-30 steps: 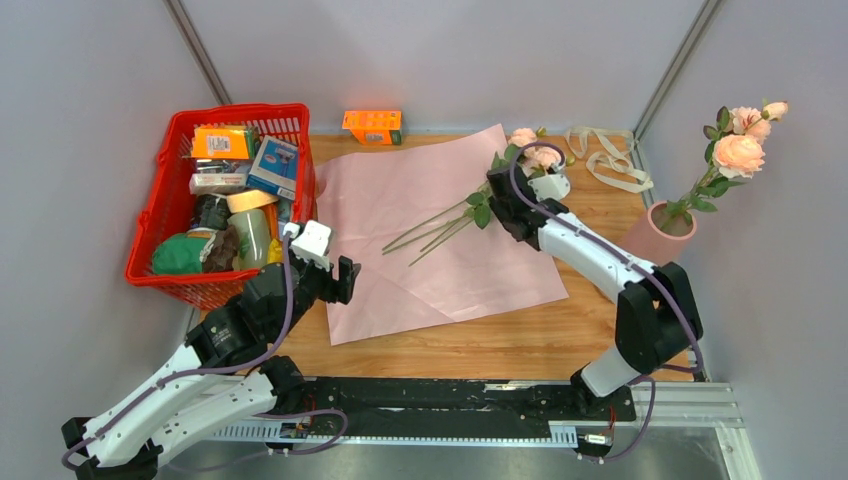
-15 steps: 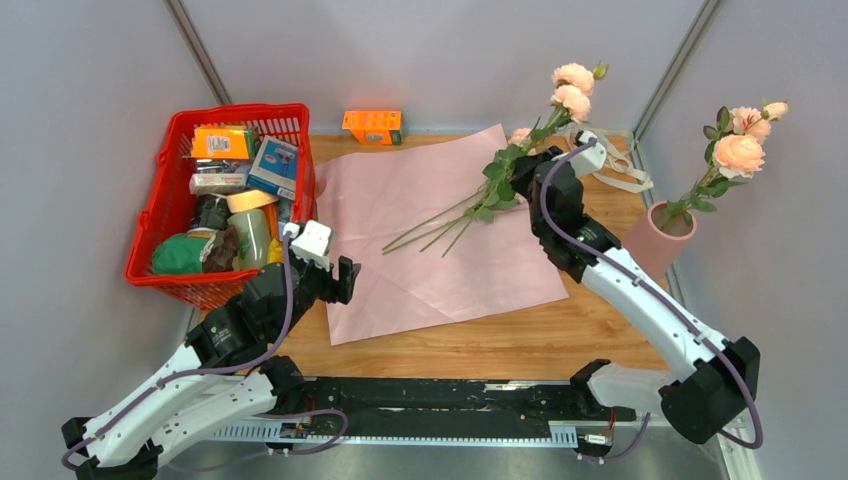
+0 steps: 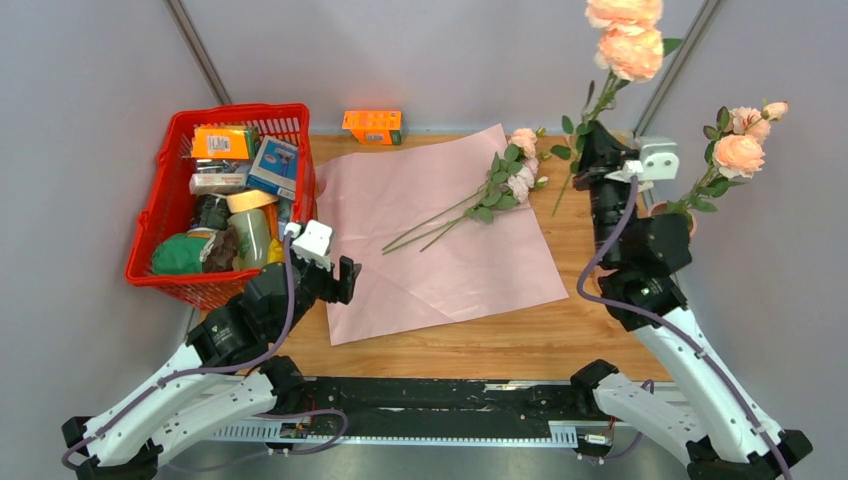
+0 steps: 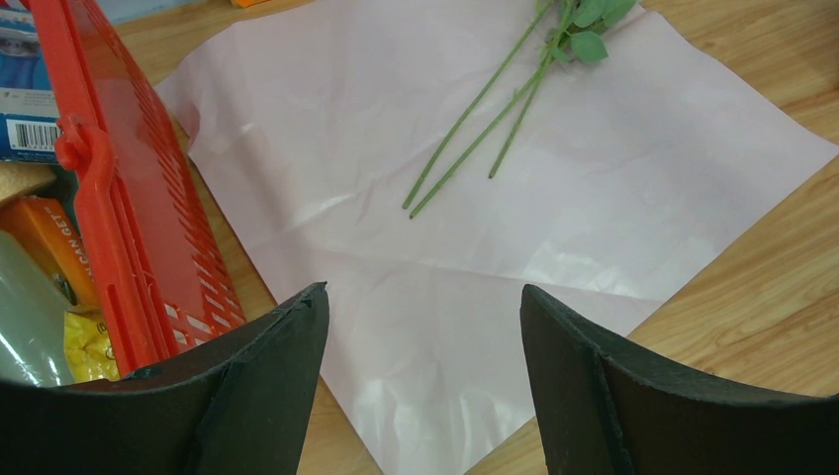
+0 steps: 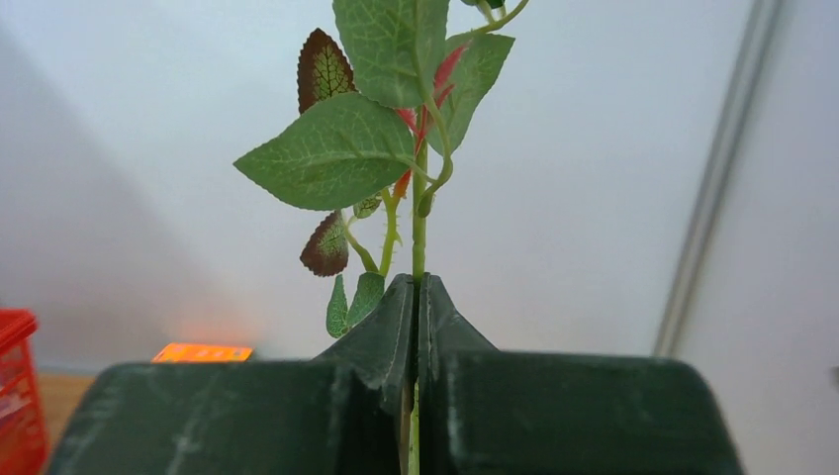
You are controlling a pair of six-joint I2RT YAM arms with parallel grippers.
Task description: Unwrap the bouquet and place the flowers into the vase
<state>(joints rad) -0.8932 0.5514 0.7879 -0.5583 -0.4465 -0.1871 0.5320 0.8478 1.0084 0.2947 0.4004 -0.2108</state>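
Observation:
The bouquet is unwrapped: its pink paper sheet (image 3: 440, 240) lies flat on the table. Three flowers (image 3: 500, 190) rest on it, their bare stems (image 4: 475, 129) pointing toward the near left. My right gripper (image 3: 597, 152) is shut on the stem (image 5: 419, 228) of a fourth rose and holds it upright, high over the table's right side, with the blooms (image 3: 625, 35) at the top. The vase (image 3: 678, 212) stands just right of it, mostly hidden by the right arm, and has a rose (image 3: 740, 150) in it. My left gripper (image 4: 423, 307) hangs open over the sheet's near left corner, holding nothing.
A red basket (image 3: 240, 108) full of groceries stands at the left, its wall (image 4: 119, 198) close beside the left gripper. An orange box (image 3: 372, 125) sits at the back edge. Grey walls close in on both sides.
The right arm has lifted one rose off the paper and swung it up and to the right, next to the vase. The left arm has not moved.

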